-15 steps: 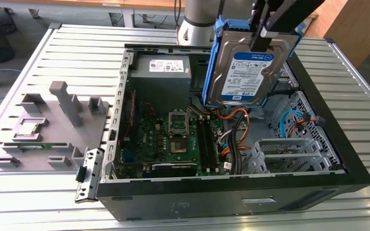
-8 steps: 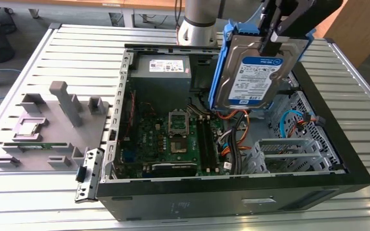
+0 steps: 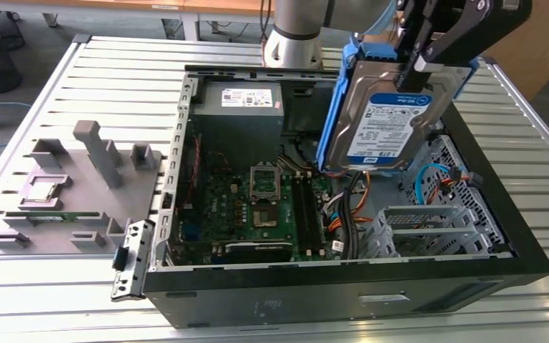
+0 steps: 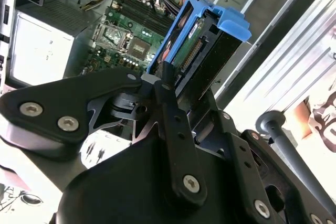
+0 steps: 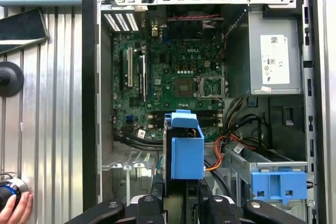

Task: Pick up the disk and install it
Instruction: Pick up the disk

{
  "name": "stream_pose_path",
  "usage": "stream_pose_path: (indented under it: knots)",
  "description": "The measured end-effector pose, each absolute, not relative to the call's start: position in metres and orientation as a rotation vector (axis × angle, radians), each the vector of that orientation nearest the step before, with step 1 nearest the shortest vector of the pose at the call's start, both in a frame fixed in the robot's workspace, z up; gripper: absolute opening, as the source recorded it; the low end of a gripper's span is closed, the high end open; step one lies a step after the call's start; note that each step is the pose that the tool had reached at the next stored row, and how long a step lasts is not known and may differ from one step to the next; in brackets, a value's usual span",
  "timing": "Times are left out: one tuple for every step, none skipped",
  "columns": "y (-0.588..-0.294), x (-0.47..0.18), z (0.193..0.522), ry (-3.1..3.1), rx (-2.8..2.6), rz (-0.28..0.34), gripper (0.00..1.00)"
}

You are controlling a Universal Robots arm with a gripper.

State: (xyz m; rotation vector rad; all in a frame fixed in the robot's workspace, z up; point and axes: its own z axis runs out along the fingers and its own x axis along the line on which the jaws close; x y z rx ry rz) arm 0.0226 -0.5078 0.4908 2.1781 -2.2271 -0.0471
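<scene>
The disk (image 3: 384,121), a silver drive with a white-and-blue label and a blue bracket, hangs upright in the air over the exterior view's right half of the open computer case (image 3: 351,282). My gripper (image 3: 417,71) is shut on its top edge. In the second wrist view the disk (image 4: 202,45) sticks out past the black fingers (image 4: 167,93), connector edge showing. The first wrist view looks down on the disk (image 5: 187,150) end-on, above the cables beside the motherboard (image 5: 178,77).
The case holds a power supply (image 3: 241,100), a motherboard (image 3: 255,200) and a metal drive cage (image 3: 427,221). A grey fixture (image 3: 74,186) with a processor chip (image 3: 46,189) lies at the exterior view's left. A blue clip (image 5: 278,184) sits in the case; a hand (image 5: 13,208) rests nearby.
</scene>
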Motion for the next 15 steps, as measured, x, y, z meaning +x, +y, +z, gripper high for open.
stream_pose_path:
  knots:
    - [-0.509,0.023,0.491,-2.227,2.177,-0.046,0.35]
    - [-0.511,0.024,0.491,-2.226,2.177,-0.044,0.35]
    - [-0.512,0.024,0.491,-2.226,2.176,-0.043,0.35]
    - [-0.513,0.025,0.491,-2.225,2.175,-0.042,0.35]
    - [-0.515,0.025,0.491,-2.224,2.175,-0.04,0.35]
    - [-0.516,0.025,0.491,-2.224,2.174,-0.039,0.35]
    - [-0.518,0.026,0.491,-2.223,2.173,-0.038,0.35]
    - [-0.519,0.026,0.491,-2.223,2.173,-0.036,0.35]
    - [-0.52,0.027,0.491,-2.222,2.172,-0.035,0.35]
    - [-0.522,0.027,0.491,-2.222,2.171,-0.034,0.35]
    - [-0.523,0.028,0.491,-2.221,2.171,-0.032,0.35]
    - [-0.524,0.028,0.491,-2.221,2.17,-0.031,0.35]
    - [-0.526,0.029,0.491,-2.22,2.169,-0.029,0.35]
    - [-0.527,0.029,0.491,-2.22,2.169,-0.028,0.35]
    - [-0.529,0.03,0.491,-2.22,2.168,-0.027,0.35]
